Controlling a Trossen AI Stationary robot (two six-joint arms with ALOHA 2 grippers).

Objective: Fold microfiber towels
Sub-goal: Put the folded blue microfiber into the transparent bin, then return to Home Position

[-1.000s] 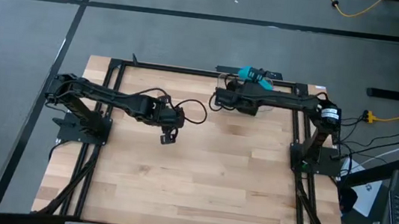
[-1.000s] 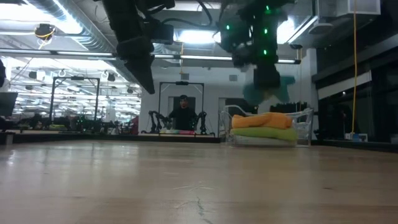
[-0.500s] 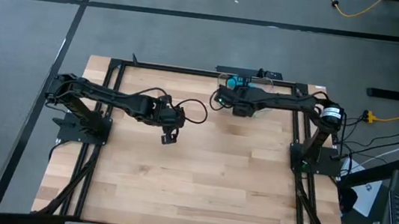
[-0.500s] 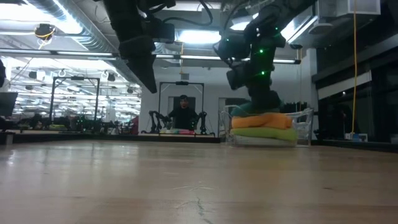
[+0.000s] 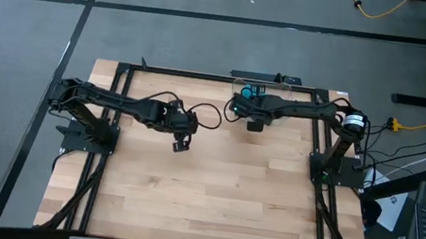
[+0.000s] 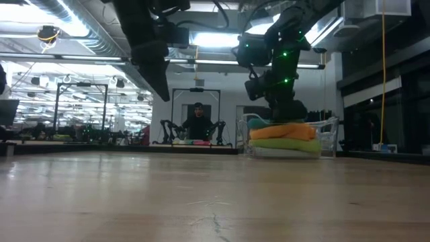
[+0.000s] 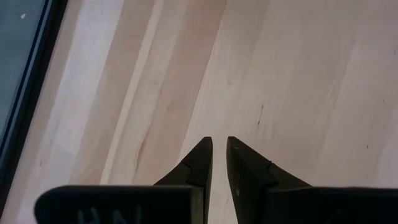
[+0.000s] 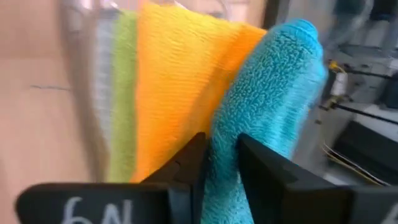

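The right tool sat at the bin by the bench's far edge, its fingers parted slightly around the teal towel, which lay on the orange and green towels. The left tool hung over bare bench, nearly clenched, grasping nothing.

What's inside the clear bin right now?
The clear bin holds a stack: lime green towel below, orange towel above it, teal towel on top, between the right gripper's jaws. A whitish towel shows under the green one.
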